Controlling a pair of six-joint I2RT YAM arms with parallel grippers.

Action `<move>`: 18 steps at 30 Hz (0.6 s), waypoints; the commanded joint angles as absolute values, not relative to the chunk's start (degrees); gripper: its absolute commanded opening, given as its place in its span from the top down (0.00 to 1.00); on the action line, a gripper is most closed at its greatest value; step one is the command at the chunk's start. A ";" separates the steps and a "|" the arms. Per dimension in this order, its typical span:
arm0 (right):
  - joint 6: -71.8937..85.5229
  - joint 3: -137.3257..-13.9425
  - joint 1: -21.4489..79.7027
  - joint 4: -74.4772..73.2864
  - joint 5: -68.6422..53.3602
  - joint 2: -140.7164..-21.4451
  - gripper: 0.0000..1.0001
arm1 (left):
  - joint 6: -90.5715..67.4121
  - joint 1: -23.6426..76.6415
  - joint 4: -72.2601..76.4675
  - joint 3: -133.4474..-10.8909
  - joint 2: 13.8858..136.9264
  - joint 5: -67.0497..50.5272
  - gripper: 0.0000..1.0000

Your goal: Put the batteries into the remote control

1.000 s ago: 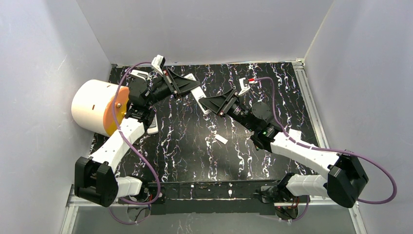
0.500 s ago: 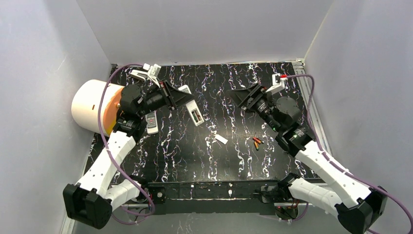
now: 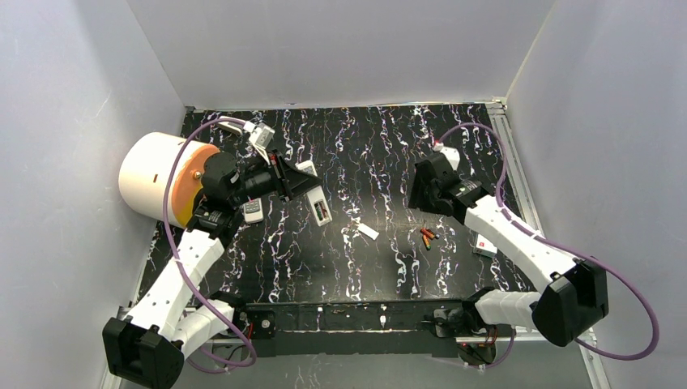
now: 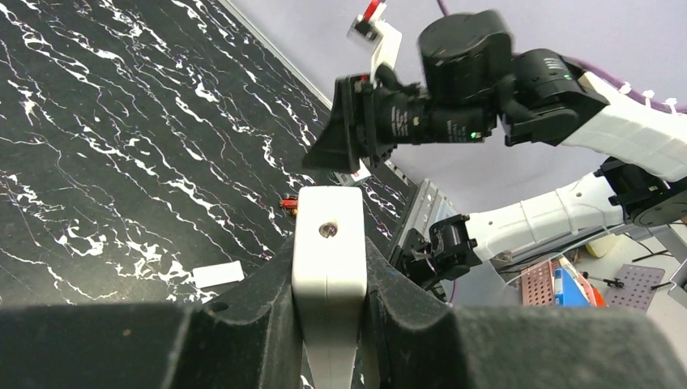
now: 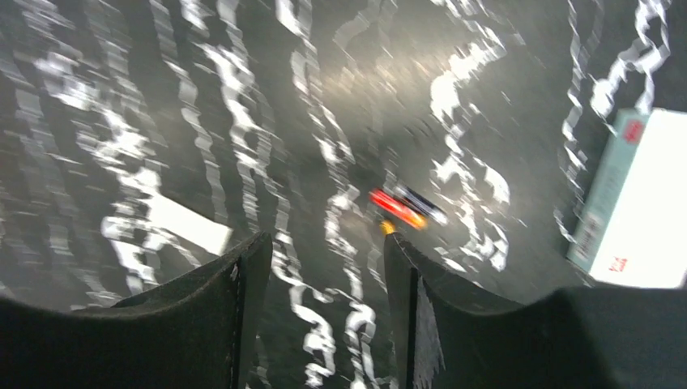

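Repositioning: right tool [image 5: 324,243], jaws apart and empty, has swung from upper centre toward the batteries [image 3: 427,236]; left tool [image 3: 303,180] stays clamped on the remote control [image 4: 327,243]; pickup likely next.

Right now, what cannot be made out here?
Batteries: tiny in top view, blurred in right wrist view; count unclear.
Held remote: left wrist view shows only its end; the jaws cover the rest.
Second remote: top view, left arm hides part.
White box: right wrist view, cut by edge.
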State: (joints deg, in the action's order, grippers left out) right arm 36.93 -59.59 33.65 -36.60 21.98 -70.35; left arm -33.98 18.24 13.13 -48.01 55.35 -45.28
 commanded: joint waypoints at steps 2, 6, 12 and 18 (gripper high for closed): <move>33.87 -53.33 30.92 -45.49 24.59 -69.12 0.38 | -32.78 18.37 13.89 -47.29 54.72 -46.93 1.00; 32.37 -48.29 29.39 -41.87 19.49 -69.16 0.40 | -32.83 18.36 13.89 -47.45 55.73 -47.26 1.00; 30.51 -45.70 28.22 -37.53 15.66 -73.15 0.52 | -32.70 18.37 13.88 -47.42 56.42 -47.92 1.00; 28.04 -44.14 27.60 -34.85 12.06 -77.92 0.51 | -32.83 18.31 13.89 -47.28 56.64 -47.81 1.00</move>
